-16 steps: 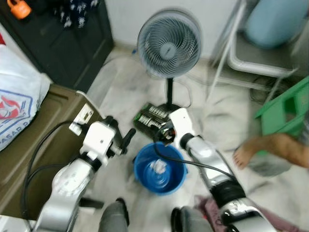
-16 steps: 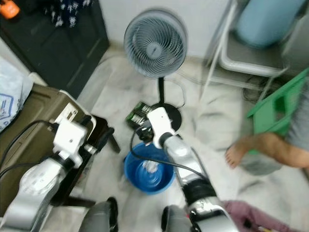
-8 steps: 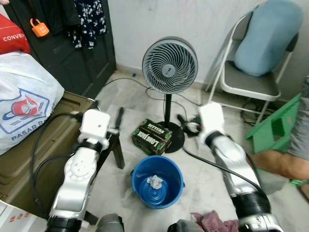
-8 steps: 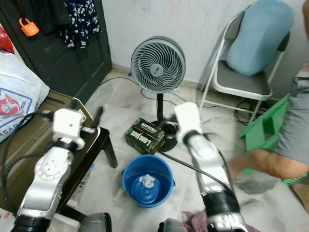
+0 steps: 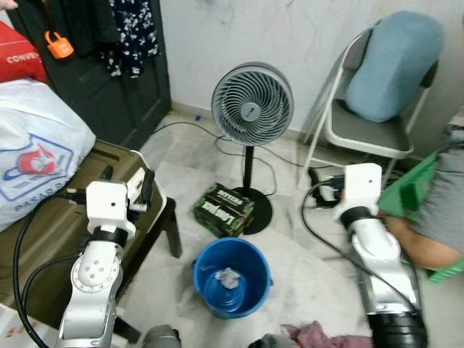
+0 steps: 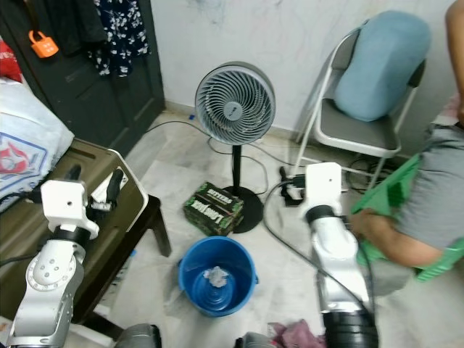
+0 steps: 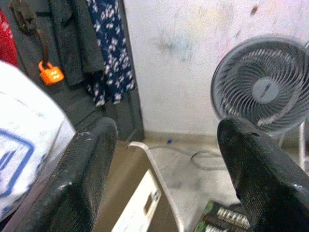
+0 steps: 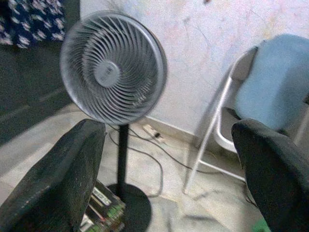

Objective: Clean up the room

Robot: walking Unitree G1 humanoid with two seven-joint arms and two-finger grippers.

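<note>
**Both tools up and empty, one scrap in the bucket**

Swinging out wide now, the right tool has left the spot over the bucket where it hung a second ago and sits raised near the folding metal chair with the blue cushion, while the head has lifted to take in the whole corner. The left tool has also drawn back, up over the dark olive-brown low desk. Both wrist views show the black fingers spread wide with nothing between them.

Down on the floor, the round blue plastic bucket stands between the two arms, and a small crumpled white scrap of paper lies on its bottom. That looks like one piece of tidying done.

What's left? A rumpled pinkish-red cloth lies on the floor just beside the bucket, on the robot's right and close to its feet, below and behind the right tool. My call: the right arm is nearer and would have to come back down and inward. The green-and-black cardboard box lies at the base of the grey standing fan, beyond the bucket, long side slanted across the view. A person's bare leg reaches in by the green plastic stool.
</note>
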